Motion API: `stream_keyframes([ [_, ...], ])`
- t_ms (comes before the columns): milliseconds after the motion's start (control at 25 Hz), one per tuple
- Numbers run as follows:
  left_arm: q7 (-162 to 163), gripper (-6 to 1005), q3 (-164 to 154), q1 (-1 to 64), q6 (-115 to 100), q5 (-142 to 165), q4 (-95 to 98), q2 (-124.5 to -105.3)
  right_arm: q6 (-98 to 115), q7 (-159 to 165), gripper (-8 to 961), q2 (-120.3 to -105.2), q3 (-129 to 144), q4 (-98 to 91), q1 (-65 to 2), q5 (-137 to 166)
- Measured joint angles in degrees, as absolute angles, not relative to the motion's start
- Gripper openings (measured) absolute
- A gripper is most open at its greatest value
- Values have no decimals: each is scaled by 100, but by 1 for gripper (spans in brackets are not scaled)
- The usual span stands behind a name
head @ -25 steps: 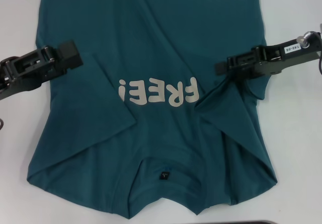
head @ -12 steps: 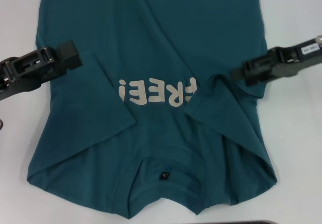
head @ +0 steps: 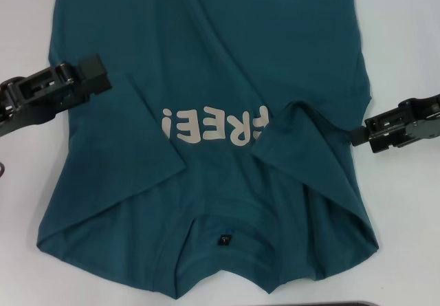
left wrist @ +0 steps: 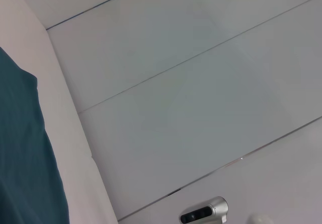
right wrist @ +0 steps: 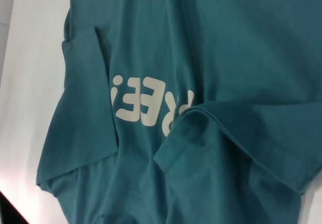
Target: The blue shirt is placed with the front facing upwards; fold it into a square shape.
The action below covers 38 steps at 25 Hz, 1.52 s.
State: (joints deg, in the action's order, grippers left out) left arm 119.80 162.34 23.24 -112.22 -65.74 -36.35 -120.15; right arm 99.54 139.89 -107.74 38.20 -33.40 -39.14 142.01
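one blue shirt [head: 213,79], front up on the white table [head: 405,45], collar toward the robot, "free!" lettering [head: 213,125] across the chest. both sleeves lie folded inward; the right-side sleeve flap [head: 309,148] covers the end of the lettering. two grippers: left gripper [head: 93,75] over the shirt's left edge, right gripper [head: 361,134] off the cloth just beside the right edge, nothing held. finger spread: right open, cannot tell for left. left wrist view shows only a shirt corner plus wall panels; right wrist view shows lettering and the flap, no fingers.
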Motion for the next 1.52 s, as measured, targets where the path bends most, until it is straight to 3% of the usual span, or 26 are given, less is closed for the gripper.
stream_keyframes([
  [960,11979,769,16233,2304,-11214,-6574,-3615,-12022,8942,14212,758,-11050,3821,-3292,-3981,14386],
  [1520,11979,767,16223,2303,-11218,-6574,-3617,-12024,8548,13398,752,-11028,3207,-3331,-3626,12382],
])
